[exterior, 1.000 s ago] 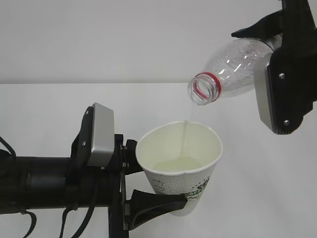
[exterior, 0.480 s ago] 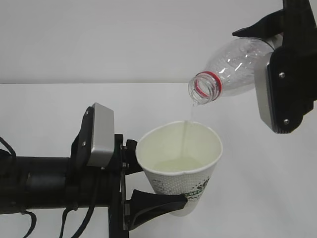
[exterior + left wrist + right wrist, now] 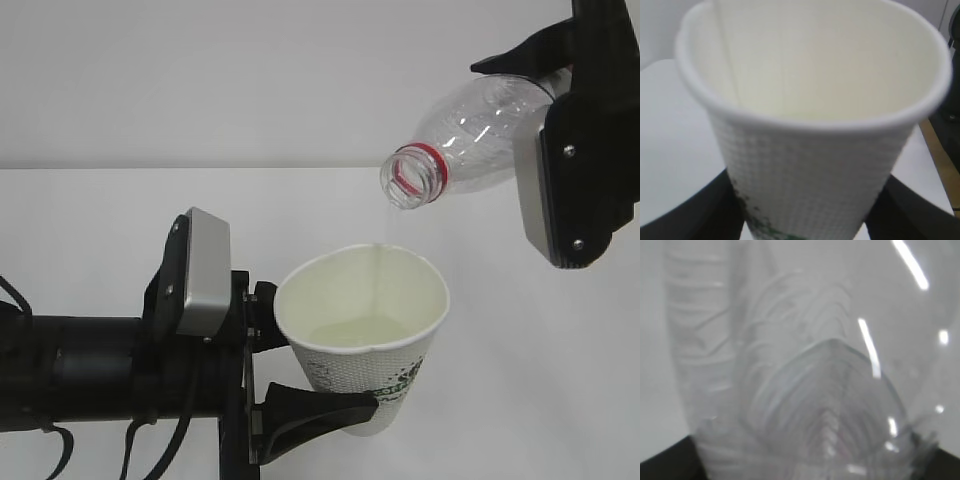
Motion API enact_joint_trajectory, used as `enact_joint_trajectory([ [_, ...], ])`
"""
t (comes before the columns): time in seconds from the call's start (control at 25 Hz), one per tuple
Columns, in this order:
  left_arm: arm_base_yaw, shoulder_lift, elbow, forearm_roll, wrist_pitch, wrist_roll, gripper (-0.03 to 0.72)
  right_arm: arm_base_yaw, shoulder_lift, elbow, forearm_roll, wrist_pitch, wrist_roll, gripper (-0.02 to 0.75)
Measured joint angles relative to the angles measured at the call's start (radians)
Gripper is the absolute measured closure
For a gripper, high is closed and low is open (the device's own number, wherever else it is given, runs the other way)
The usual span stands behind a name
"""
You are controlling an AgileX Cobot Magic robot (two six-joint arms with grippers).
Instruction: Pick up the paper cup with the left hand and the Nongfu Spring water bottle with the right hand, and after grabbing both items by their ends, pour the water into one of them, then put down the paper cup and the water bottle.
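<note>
My left gripper is shut on the lower part of the white paper cup, holding it upright above the table; the cup fills the left wrist view, black fingers on either side. A pale pool of water lies inside. My right gripper is shut on the rear of the clear Nongfu Spring water bottle, tipped with its red-ringed mouth down-left over the cup. A very thin stream of water falls from the mouth. The bottle fills the right wrist view, blurred.
The white table spreads under both arms, with a pale wall behind. The left arm's black tube and cables run off the left edge.
The stream from the bottle has thinned to a faint thread. Neither arm nor the cup has visibly moved.
</note>
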Motion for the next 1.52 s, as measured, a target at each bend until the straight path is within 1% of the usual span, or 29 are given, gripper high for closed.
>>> enact_joint_trajectory([
  [1.52, 0.000, 0.000, 0.000, 0.000, -0.002, 0.000, 0.202, 0.000, 0.000, 0.000, 0.000, 0.005, -0.020, 0.260],
])
